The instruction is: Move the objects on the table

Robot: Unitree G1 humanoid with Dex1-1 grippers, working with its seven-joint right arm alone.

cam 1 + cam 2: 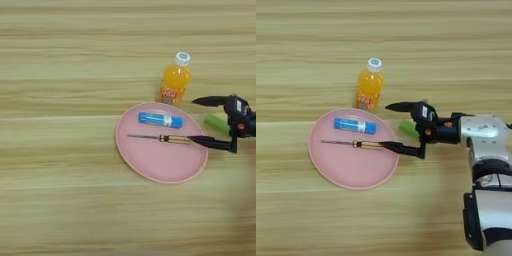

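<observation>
A round pink plate [160, 162] lies on the light-wood table [60, 100]. On it rest a blue-and-white tube [160, 119] and a thin screwdriver [165, 138] with an amber handle pointing right. An orange-drink bottle [176, 80] with a white cap stands just behind the plate. A small green piece [216, 124] lies right of the plate. My right gripper [391, 126] reaches in from the right and is open wide. Its upper finger [401, 106] sits right of the bottle. The lower finger's tip [391, 146] is at the screwdriver handle's end. The green piece [407, 128] lies between the two fingers.
The silver forearm [483, 132] comes in from the right edge and bottom right corner in the right eye view. Bare wood stretches left of the plate, behind the bottle and along the front.
</observation>
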